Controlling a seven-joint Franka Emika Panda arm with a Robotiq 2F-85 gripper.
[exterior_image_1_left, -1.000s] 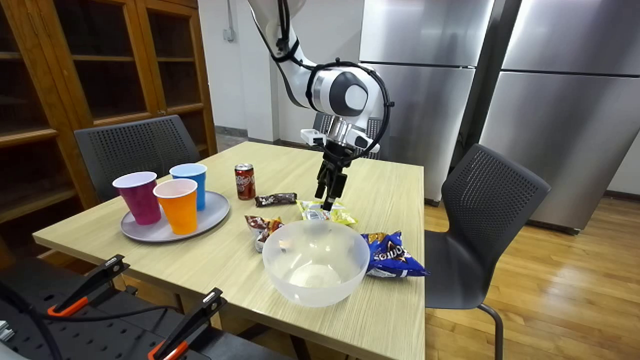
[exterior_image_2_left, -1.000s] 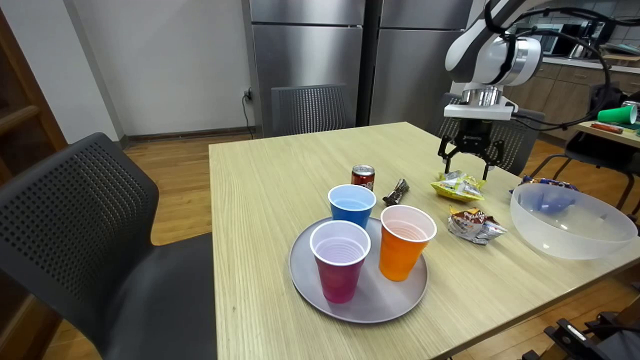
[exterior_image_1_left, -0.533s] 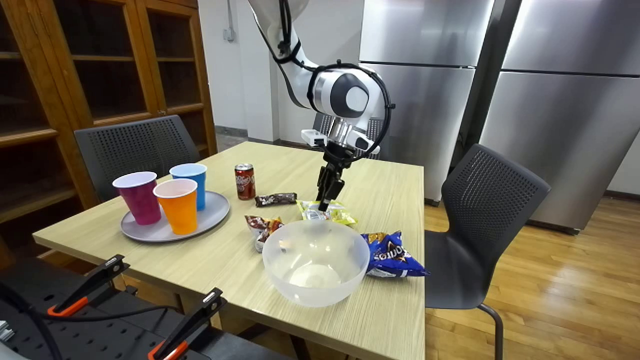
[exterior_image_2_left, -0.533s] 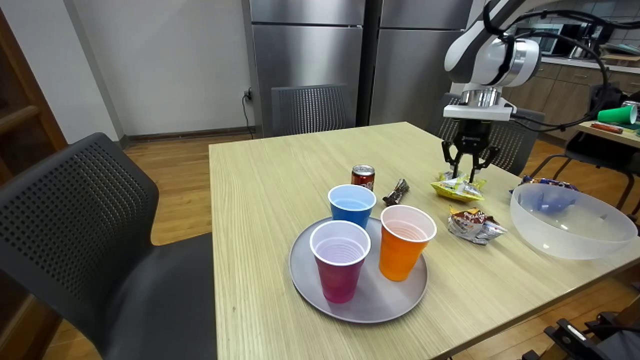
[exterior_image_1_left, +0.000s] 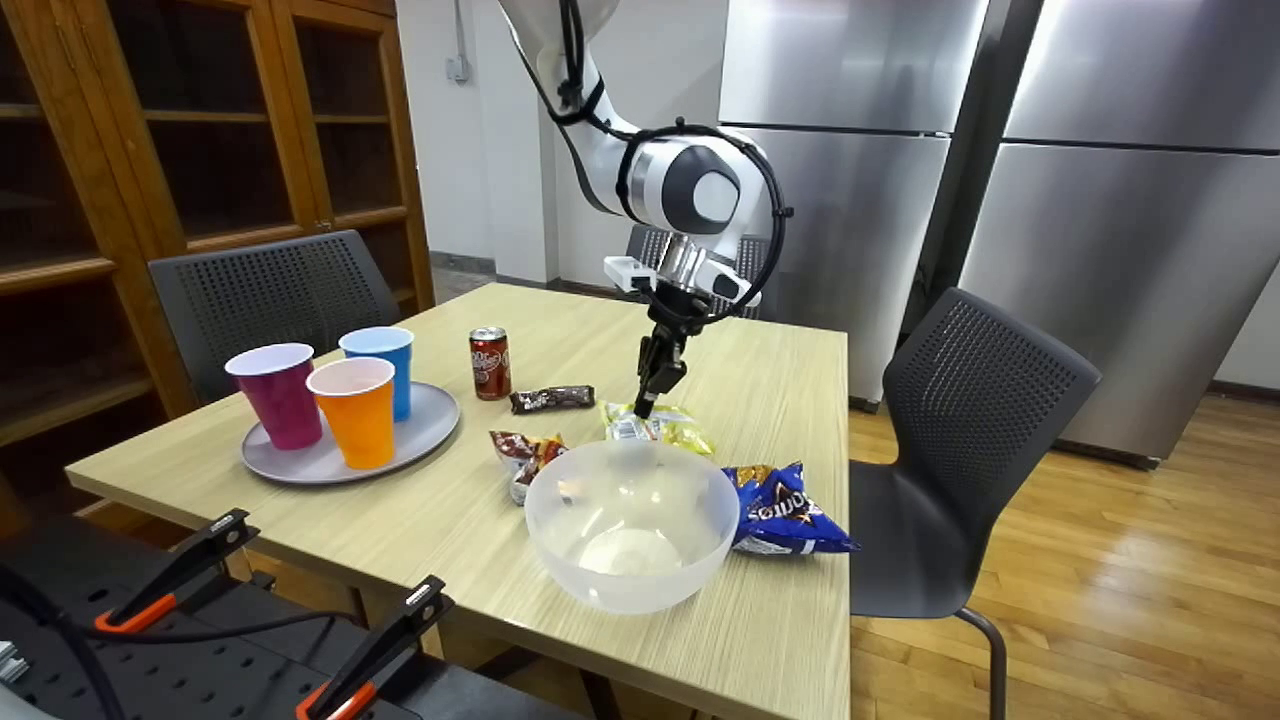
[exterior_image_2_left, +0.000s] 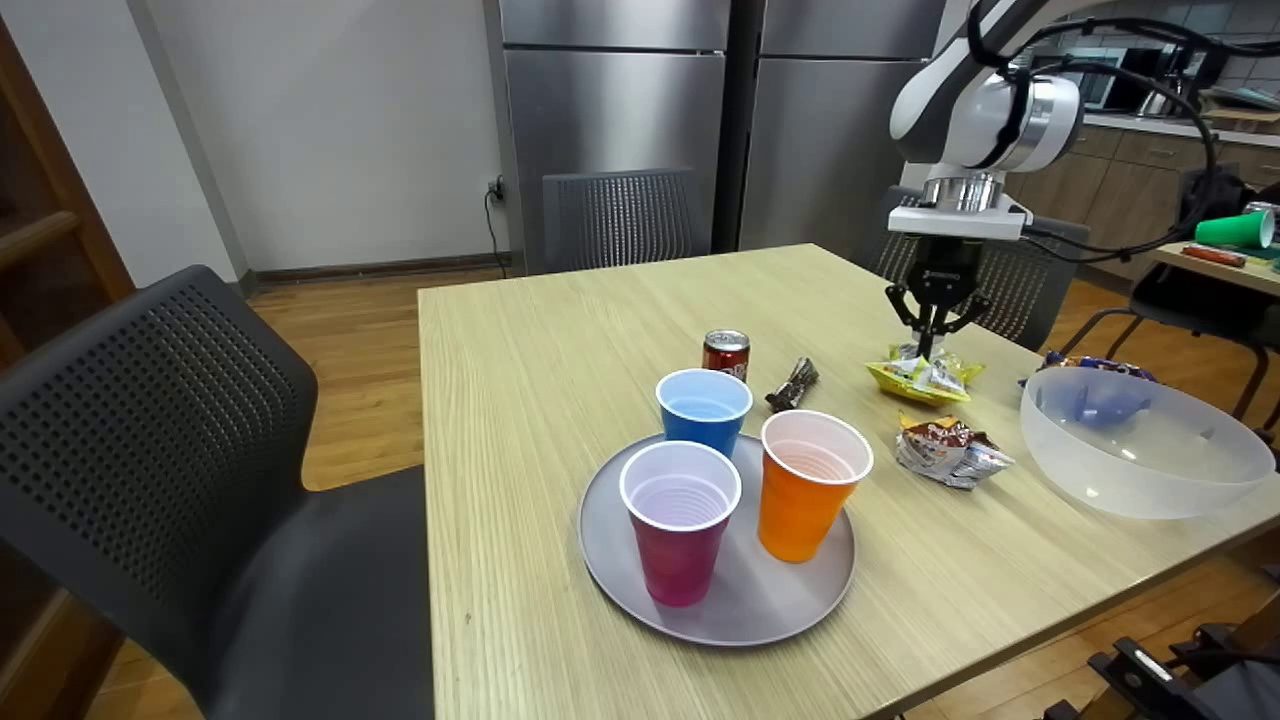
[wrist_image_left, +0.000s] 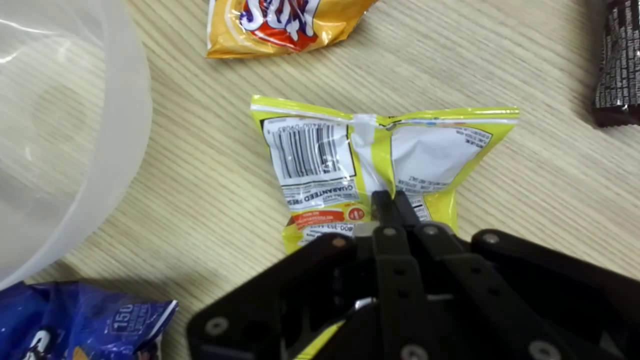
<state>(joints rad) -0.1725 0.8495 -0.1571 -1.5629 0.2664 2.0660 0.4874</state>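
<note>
We see the gripper (wrist_image_left: 392, 199) closed, pinching the yellow bag (wrist_image_left: 367, 165). Near it we see a bowl (wrist_image_left: 122, 107).

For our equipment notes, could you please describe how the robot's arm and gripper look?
The arm is white and rounded, with dark grey panels and silvery bands. Thick black cables loop along it, fastened by black straps. The gripper is black, with slim, jointed fingers, round screw heads and faint pale lettering.
</note>
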